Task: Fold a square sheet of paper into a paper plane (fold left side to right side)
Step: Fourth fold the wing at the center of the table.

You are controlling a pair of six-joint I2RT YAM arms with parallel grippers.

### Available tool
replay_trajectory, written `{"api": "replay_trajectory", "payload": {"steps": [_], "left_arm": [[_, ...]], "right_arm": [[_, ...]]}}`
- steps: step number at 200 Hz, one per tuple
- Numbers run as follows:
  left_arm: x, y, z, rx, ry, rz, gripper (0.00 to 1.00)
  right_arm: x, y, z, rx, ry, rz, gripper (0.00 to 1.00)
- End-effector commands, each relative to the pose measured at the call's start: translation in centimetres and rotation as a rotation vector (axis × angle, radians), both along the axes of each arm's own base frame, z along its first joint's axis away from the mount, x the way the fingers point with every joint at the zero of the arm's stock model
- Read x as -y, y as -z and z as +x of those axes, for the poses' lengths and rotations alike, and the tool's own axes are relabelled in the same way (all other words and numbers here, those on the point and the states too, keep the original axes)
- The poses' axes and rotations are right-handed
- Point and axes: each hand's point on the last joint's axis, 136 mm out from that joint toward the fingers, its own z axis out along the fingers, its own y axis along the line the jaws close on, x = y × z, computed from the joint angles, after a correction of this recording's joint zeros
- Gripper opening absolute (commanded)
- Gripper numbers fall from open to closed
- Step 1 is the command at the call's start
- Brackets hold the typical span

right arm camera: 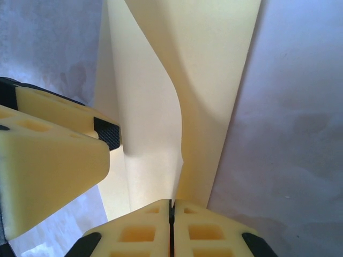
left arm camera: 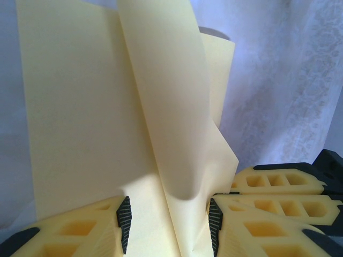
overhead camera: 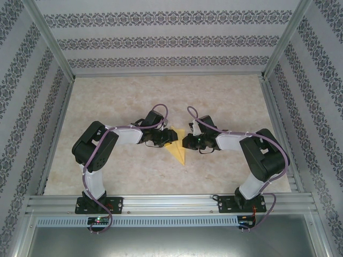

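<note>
In the top view we see the paper plane (overhead camera: 178, 150) lying on the marbled tabletop (overhead camera: 225, 101) at the middle of the frame, between the two arms. It is a yellow-orange wedge whose tip points toward the bottom of the picture. The left gripper (overhead camera: 167, 137) comes in from the left onto its upper edge. The right gripper (overhead camera: 186, 142) meets it from the right, and the two grippers stand just beside each other.

From the left wrist we look along the paper plane (left arm camera: 80, 107), which takes up the left and centre of the frame. A flat panel lies on the pale tabletop (left arm camera: 284, 80), and a long flap rises from it and curls over toward the right. The left gripper (left arm camera: 169, 227) sits at the bottom edge with its jaws partly apart. The paper runs through the gap between them and is not pinched. At the lower right we see the yellow fingers (left arm camera: 278, 184) of the right gripper.

From the right wrist, the right gripper (right arm camera: 171, 227) sits at the bottom centre with its jaws pressed together. The lower corner of the raised flap of the paper plane (right arm camera: 214, 80) runs down into the seam between them, so we read it as clamped on the paper. At the left of the frame, the fingers (right arm camera: 53, 155) of the left gripper stand just beside the flap.
</note>
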Motion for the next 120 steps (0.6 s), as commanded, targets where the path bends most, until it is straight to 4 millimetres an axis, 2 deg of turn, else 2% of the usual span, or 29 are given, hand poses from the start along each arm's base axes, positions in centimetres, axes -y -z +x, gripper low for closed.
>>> {"api": "replay_trajectory", "payload": {"steps": [1, 73, 96, 120], "left_arm": [[-0.6, 1.6, -1.1, -0.043, -0.001, 0.068, 0.46], [-0.5, 1.2, -1.0, -0.037, 0.004, 0.06, 0.47], [-0.4, 0.2, -0.9, -0.017, 0.01, 0.055, 0.47], [-0.7, -1.7, -0.3, 0.029, 0.011, 0.078, 0.48]], "right_arm": [[0.7, 0.9, -0.1, -0.005, 0.004, -0.038, 0.08], [0.9, 2.4, -0.7, -0.055, -0.008, -0.068, 0.08], [1.0, 2.9, -1.0, -0.07, -0.014, -0.086, 0.08], [1.2, 3.1, -1.3, -0.077, -0.016, -0.097, 0.08]]}}
